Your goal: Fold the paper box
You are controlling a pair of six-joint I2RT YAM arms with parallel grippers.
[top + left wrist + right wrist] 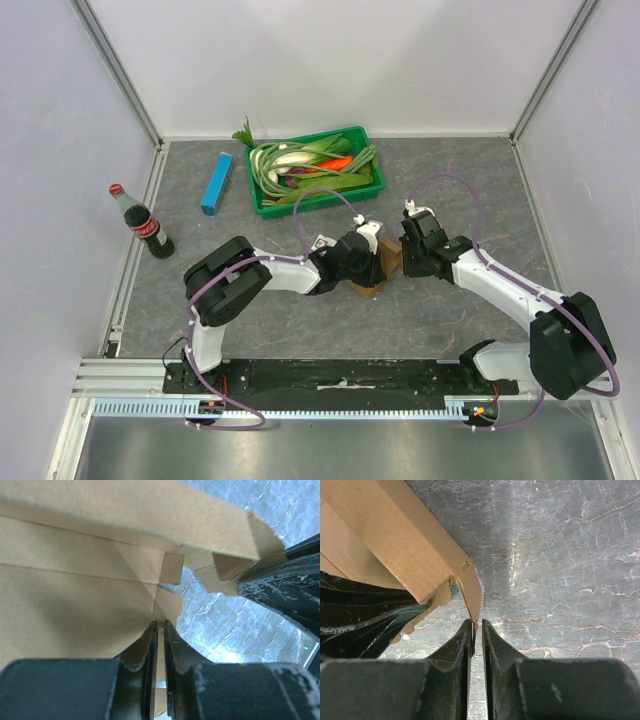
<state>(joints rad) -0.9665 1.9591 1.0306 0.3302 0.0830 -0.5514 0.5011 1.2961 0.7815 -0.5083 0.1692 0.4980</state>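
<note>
Veined grey tabletop [560, 555] — left gripper [160, 625], right gripper [476, 625] pinch creased paper box [75, 580].

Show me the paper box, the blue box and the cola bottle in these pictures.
paper box [395, 530]: right wrist view, on its outer brown panel.
blue box [216, 184]: top external view, middle of its top face.
cola bottle [147, 227]: top external view, on its red label.

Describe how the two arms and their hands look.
The left arm and right arm have white links between bulky black joint housings, with thin lilac cables looping along them. The left hand and right hand each have two black tapered fingers, scuffed whitish.
</note>
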